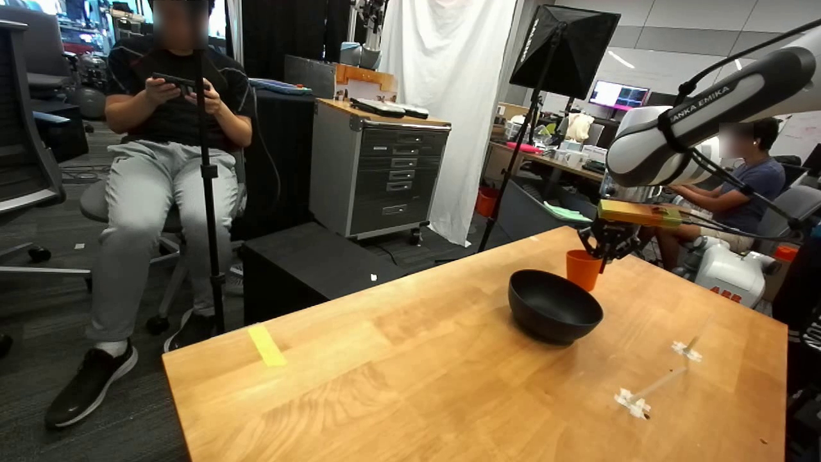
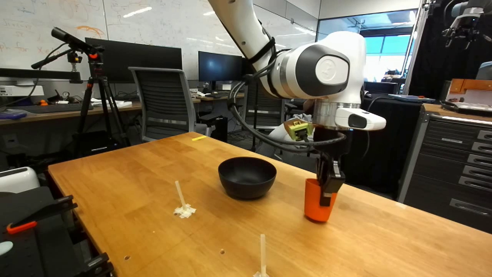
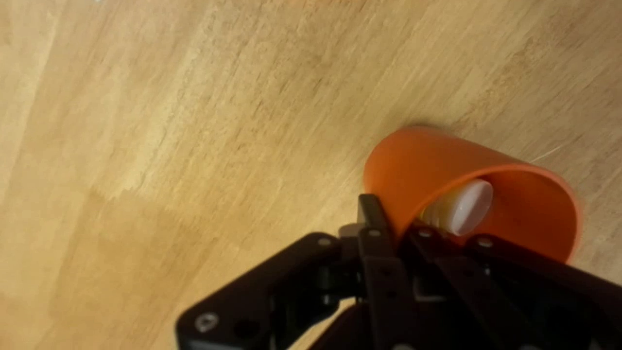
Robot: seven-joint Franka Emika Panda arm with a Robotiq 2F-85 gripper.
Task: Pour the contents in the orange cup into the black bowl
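One cup, orange, is at the tips of the end effector in an exterior view, gripped on its side toward the arm. The bowl, black and wide, sits upright on the counter, nearer this camera than the cup. Yellow tape lies well apart, by the counter's edge at left.

In an exterior view, a dark finger runs down the outside of the cup to below the rim. The cup is just beneath the end effector's body, close to upright; whether its base touches the counter I cannot tell. A stretch of counter shows between cup and bowl. Two sticks, pale and thin, rise from the counter, apart from both.

In the wrist view, the end effector pinches the cup's wall, its jaws narrow, one finger inside and one outside. The cup extends to the right of the fingertips. The contents, whitish with some yellow, are in the cup beside the inner finger; whether they touch it is hidden.
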